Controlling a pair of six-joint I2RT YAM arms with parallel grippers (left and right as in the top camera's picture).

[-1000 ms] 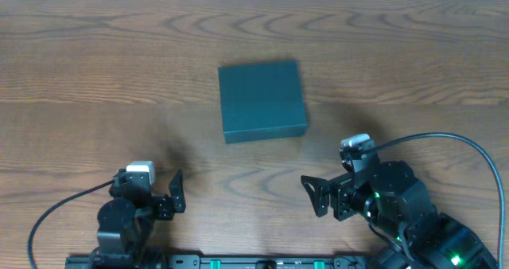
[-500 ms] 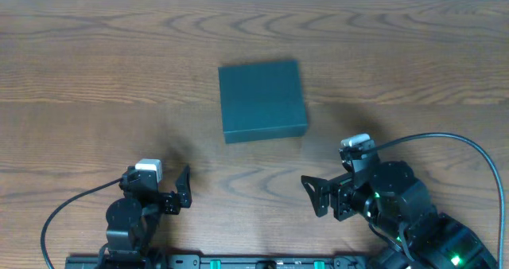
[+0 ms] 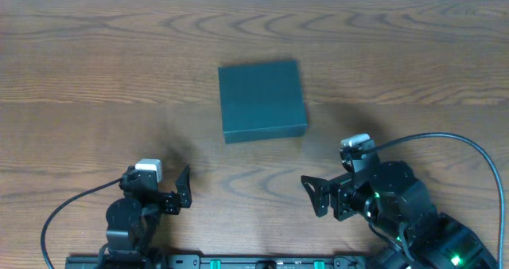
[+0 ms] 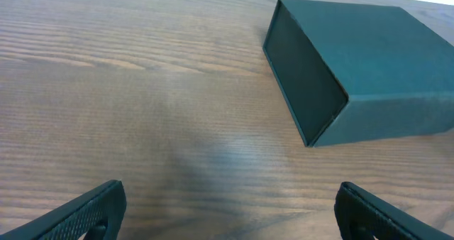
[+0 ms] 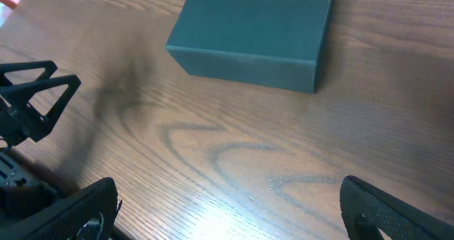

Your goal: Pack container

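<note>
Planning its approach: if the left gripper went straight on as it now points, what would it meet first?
Likely bare table; the box sits right of the line from the left gripper, though depth is unclear.

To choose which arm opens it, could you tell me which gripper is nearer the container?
Right, by a small margin. The right gripper is just short of the container, at its near right corner; the left gripper lies farther out, off its near left corner.
</note>
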